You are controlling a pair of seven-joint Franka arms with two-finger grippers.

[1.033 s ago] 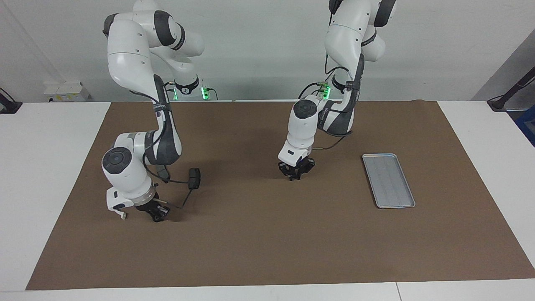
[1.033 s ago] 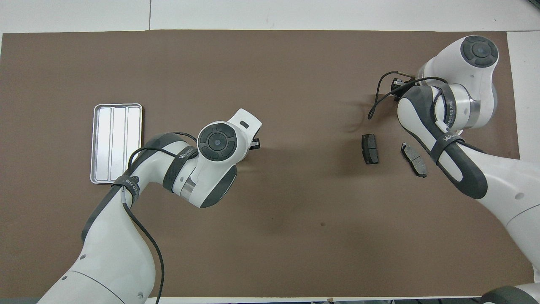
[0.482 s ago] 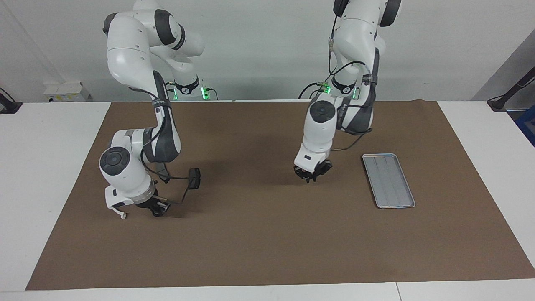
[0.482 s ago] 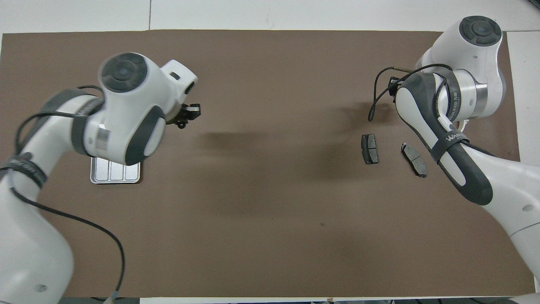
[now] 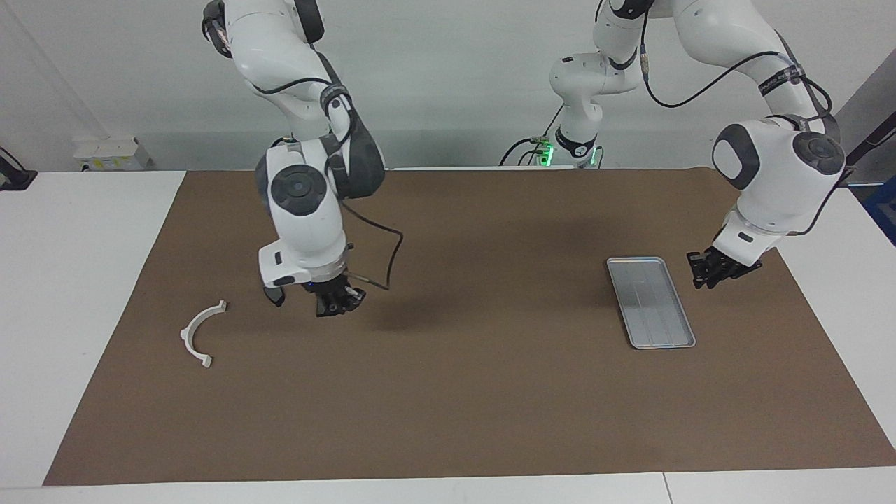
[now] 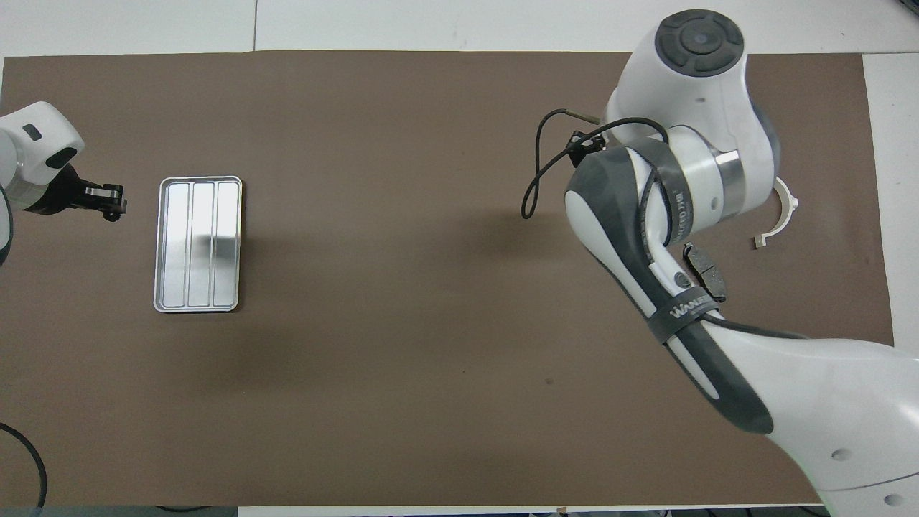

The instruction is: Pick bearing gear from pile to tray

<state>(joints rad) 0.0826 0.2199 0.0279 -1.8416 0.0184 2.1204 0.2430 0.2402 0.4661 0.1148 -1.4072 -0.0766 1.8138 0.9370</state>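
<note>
Both arms moved fast: left gripper (image 5: 715, 271), part open and holding something afaict, now hangs beside flat ribbed silver metal tray (image 5: 651, 302); right gripper (image 5: 339, 299), can't tell its jaws, lifted off white semicircular bracket (image 5: 198, 334). Tray's bare, nothing delivered imo.

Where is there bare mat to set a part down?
Bare: the mat between the tray and the right gripper. Crowded: the right arm's end, with the white bracket and a brake pad. The left gripper hangs beside the tray.
</note>
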